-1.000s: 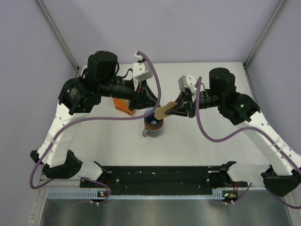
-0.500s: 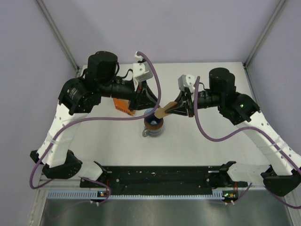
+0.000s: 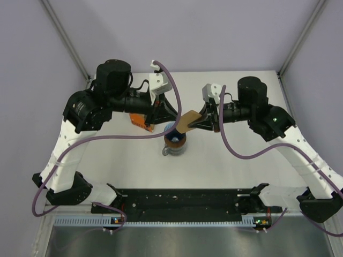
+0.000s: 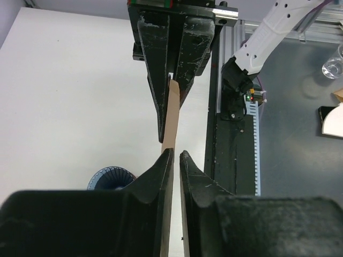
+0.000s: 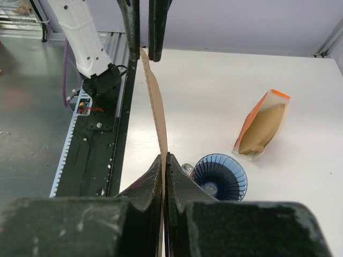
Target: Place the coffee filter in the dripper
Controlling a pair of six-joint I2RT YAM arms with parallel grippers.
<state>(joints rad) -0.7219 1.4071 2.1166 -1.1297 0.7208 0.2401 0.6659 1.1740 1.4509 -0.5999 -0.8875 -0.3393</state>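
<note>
Coffee filter point(image 5: 155, 107) clamped in R pincer point(image 5: 164, 158), L pincer point(image 4: 176, 154) slightly apart round tip, contact unclear, dripper point(image 5: 228, 172) part-hidden

Filter point(image 3: 187, 121): thin tan paper, flat, held aloft edge-up and tilted, lower end well above dripper point(image 3: 174, 139). Dripper: blue ribbed cone, upright, mouth open.

Bright, even overhead light, faint shadows, foreground soft
</note>
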